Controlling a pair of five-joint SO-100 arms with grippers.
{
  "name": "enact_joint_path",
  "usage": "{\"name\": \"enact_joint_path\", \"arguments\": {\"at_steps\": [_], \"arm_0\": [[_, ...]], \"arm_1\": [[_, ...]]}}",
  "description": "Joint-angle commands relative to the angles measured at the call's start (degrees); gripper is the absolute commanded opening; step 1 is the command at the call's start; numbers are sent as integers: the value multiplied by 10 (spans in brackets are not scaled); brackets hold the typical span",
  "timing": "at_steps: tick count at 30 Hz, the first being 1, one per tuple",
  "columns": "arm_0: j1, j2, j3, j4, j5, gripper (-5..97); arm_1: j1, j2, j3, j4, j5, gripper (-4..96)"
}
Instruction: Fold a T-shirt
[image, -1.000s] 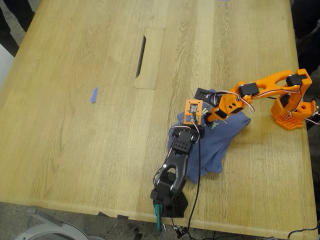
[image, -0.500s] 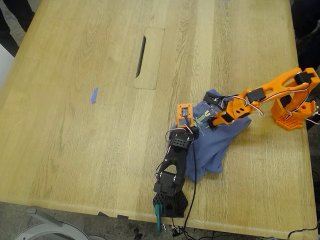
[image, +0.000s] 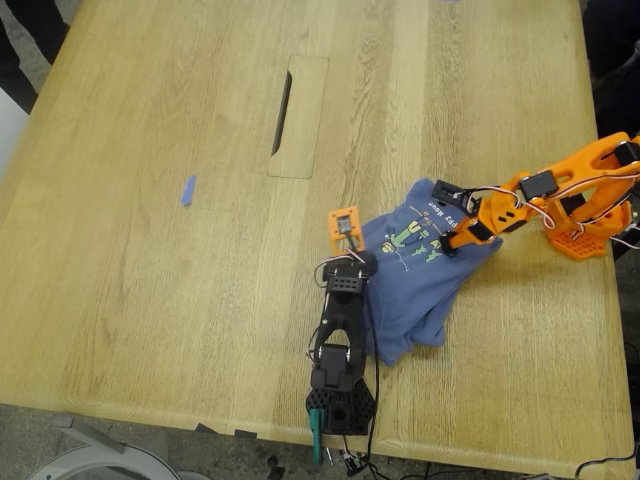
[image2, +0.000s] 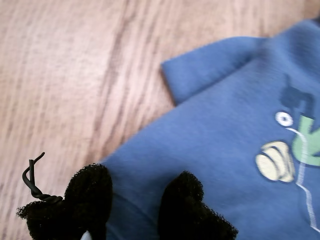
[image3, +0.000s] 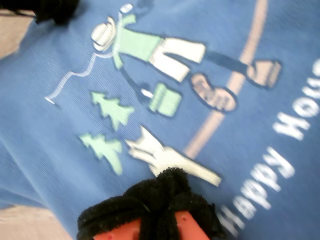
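Soft, floppy T-shirt bunched on the worktop.
It is best pinched at an edge; the first end effector looks open over the cloth, the second cannot be told.

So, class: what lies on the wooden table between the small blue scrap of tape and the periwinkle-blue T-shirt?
Only bare wood of the table separates the tape scrap from the T-shirt, as the exterior view shows.

T-shirt print newly uncovered, arms apart
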Motion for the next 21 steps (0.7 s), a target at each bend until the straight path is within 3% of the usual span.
{"name": "enact_joint_path", "arguments": {"at_steps": [1, 8, 16, 21], "arm_0": [[-30, 12, -2, -3, -4, 197], [-36, 76, -33, 76, -1, 197], [123, 110, -216, 249, 8, 197], [226, 76, -264, 261, 4, 194]], "arm_1": [[16, 61, 19, 38, 1, 1], [70, 101, -26, 123, -13, 1], [76, -128, -352, 161, -26, 1], [50, -269, -498, 141, -30, 1]]}}
